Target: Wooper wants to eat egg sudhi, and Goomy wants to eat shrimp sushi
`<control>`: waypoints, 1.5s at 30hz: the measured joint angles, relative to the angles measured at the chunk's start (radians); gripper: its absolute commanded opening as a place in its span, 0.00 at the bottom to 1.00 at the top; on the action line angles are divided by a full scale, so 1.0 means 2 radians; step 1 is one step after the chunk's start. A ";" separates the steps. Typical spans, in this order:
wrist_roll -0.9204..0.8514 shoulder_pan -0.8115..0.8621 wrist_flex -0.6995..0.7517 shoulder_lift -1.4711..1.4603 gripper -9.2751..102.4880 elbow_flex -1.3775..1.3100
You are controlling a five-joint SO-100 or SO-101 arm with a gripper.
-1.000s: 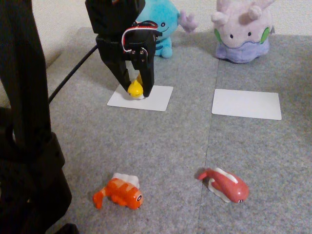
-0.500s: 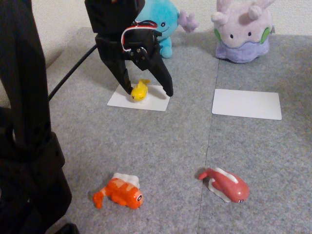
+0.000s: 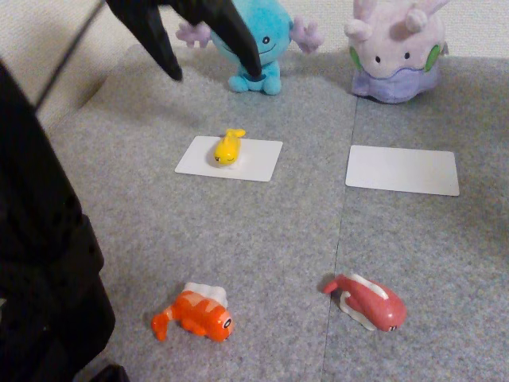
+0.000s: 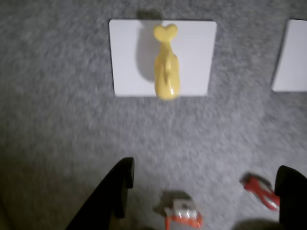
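The tool [image 3: 215, 68] hangs above the grey carpeted tabletop [image 3: 278, 239] at about 11 o'clock in the fixed view, its two black fingers spread wide with nothing between them. In the wrist view the tool [image 4: 206, 184] shows as two dark fingertips at the lower edge, far apart, with the shrimp sushi and a pinkish-red sushi toy on the carpet between them.

The egg sudhi [image 3: 227, 147] lies on a white card [image 3: 254, 163] left of centre in the fixed view, its tail pointing toward 1 o'clock. In the wrist view the egg sudhi [image 4: 166, 64] lies lengthwise on the white card [image 4: 124, 57], its tail at 12 o'clock and its head reaching the card's near edge. Wooper [image 3: 266, 44] sits behind that card at 12 o'clock, partly hidden by one finger of the tool.

A second white card [image 3: 402, 169] lies bare at 3 o'clock from the first, with Goomy [image 3: 395, 52] sitting behind it at the tabletop's far edge.

The shrimp sushi [image 3: 195, 313] lies on the carpet at about 7 o'clock in the fixed view, well apart from both cards. A pinkish-red sushi toy [image 3: 367, 302] lies at about 5 o'clock. In the wrist view the shrimp sushi [image 4: 181, 216] and the pinkish-red sushi toy [image 4: 259, 190] show blurred near the lower edge.
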 measured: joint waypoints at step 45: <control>-0.802 0.237 0.100 0.060 0.38 0.293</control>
